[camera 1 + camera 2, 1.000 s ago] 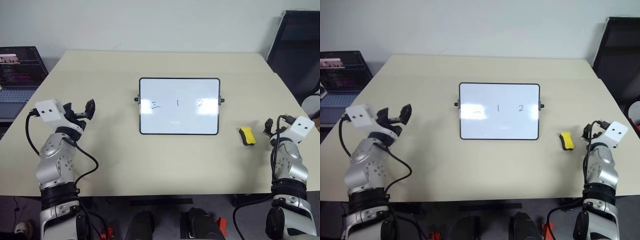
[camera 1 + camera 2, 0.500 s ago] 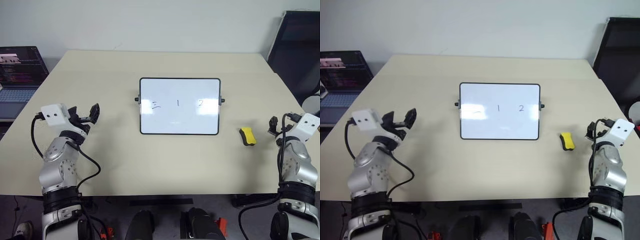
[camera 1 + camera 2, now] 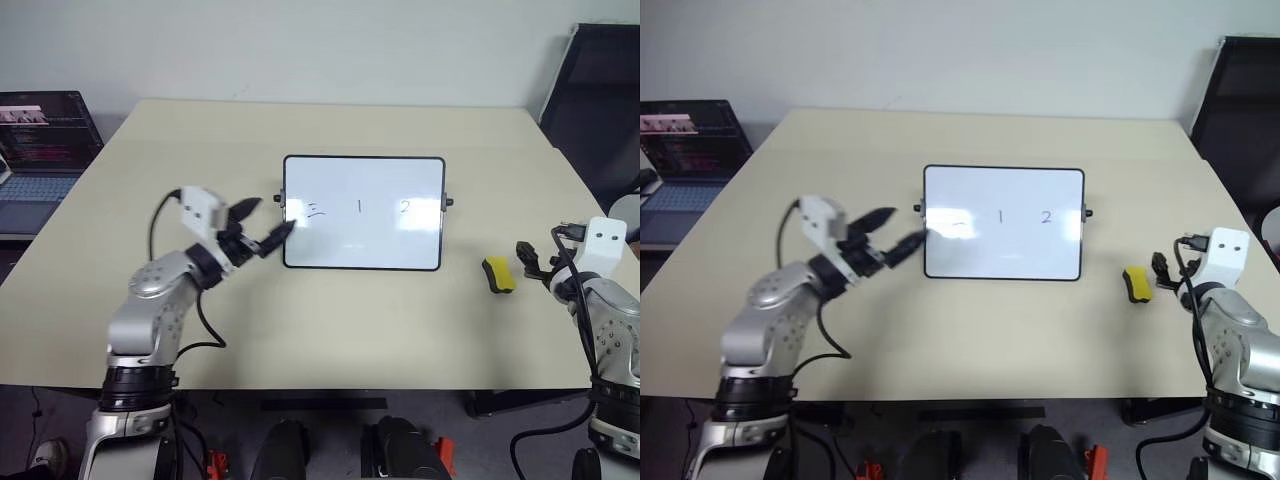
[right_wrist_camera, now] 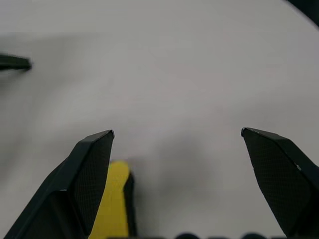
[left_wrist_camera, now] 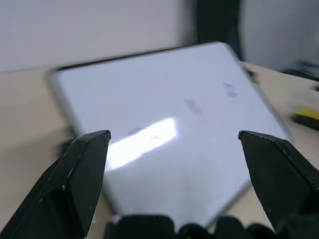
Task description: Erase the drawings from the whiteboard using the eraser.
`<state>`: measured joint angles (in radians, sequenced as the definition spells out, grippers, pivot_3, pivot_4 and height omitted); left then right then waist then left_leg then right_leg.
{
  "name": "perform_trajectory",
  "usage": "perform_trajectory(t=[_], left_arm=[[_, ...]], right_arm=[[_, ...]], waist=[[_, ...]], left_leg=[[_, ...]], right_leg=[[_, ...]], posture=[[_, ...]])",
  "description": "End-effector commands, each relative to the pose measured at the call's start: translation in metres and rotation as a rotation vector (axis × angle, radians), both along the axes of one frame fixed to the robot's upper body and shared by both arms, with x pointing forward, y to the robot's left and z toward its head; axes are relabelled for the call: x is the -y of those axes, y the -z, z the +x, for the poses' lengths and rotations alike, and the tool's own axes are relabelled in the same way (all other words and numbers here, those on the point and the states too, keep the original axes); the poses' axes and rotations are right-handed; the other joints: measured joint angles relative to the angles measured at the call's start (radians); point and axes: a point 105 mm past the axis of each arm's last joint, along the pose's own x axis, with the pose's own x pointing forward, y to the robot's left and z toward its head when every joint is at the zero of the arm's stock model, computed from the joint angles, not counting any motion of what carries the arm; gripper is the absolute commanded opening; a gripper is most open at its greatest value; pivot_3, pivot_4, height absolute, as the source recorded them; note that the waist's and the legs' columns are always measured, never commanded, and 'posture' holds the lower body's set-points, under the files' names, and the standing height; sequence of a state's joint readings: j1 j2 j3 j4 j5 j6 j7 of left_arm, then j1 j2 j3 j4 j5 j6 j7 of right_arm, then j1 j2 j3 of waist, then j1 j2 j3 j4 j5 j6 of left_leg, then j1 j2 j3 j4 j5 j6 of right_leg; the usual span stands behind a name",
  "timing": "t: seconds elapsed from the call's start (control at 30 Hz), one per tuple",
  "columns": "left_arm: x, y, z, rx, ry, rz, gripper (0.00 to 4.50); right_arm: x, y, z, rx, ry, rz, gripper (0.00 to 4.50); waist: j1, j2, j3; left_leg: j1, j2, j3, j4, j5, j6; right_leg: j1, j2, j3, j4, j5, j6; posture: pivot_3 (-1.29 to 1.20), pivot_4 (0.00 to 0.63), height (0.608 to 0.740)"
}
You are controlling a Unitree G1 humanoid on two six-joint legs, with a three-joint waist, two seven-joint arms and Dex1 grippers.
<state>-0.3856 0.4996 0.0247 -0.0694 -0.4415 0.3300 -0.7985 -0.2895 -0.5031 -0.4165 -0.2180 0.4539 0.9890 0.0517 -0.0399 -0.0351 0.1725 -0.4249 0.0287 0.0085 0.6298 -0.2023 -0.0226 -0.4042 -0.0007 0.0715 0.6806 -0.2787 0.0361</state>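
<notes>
The whiteboard (image 3: 363, 240) stands in the middle of the tan table (image 3: 330, 330), black-framed, with the drawings (image 3: 359, 207) as three small dark marks in a row across it. My left gripper (image 3: 268, 222) is open and points right, its fingertips at the board's left edge. In the left wrist view the whiteboard (image 5: 164, 99) spreads between the open fingers (image 5: 79, 174). The yellow eraser (image 3: 497, 275) lies on the table right of the board. My right gripper (image 3: 532, 265) is open just right of it, not touching it. In the right wrist view the eraser (image 4: 112, 199) sits by one finger (image 4: 84, 179).
An open laptop (image 3: 40, 140) stands off the table's far left corner. A black chair (image 3: 600, 100) is at the far right. Bare tabletop lies in front of and behind the board.
My left gripper swung right from the table's left side to the whiteboard's left edge. My right gripper turned and shifted a little left toward the eraser. Board and eraser stayed put.
</notes>
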Motion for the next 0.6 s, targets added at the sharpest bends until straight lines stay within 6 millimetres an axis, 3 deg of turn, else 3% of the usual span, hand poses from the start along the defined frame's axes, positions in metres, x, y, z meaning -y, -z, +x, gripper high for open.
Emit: perform_trajectory(t=[0.03,0.17,0.6], left_arm=[[0.019,0.014,-0.017,0.069,0.18,0.165,4.5],[0.025,0.036,-0.022,0.088,0.289,0.289,4.5],[0.025,0.022,-0.011,0.155,0.29,0.301,4.5]], right_arm=[[-0.01,-0.012,-0.001,0.0,-0.041,-0.001,4.48],[-0.016,-0.004,0.001,-0.025,-0.047,0.016,4.48],[-0.033,0.005,0.014,-0.03,-0.061,0.06,4.48]], waist=[[-0.001,0.0,0.0],[-0.001,0.0,0.0],[0.0,0.0,0.0]], left_leg=[[0.0,0.0,0.0,0.0,0.0,0.0],[0.0,-0.001,0.0,0.0,0.0,0.0],[0.0,0.0,0.0,0.0,0.0,0.0]], right_leg=[[0.0,0.0,0.0,0.0,0.0,0.0],[0.0,0.0,0.0,0.0,0.0,0.0],[0.0,0.0,0.0,0.0,0.0,0.0]], posture=[[0.0,0.15,0.74],[0.0,0.15,0.74],[0.0,0.15,0.74]])
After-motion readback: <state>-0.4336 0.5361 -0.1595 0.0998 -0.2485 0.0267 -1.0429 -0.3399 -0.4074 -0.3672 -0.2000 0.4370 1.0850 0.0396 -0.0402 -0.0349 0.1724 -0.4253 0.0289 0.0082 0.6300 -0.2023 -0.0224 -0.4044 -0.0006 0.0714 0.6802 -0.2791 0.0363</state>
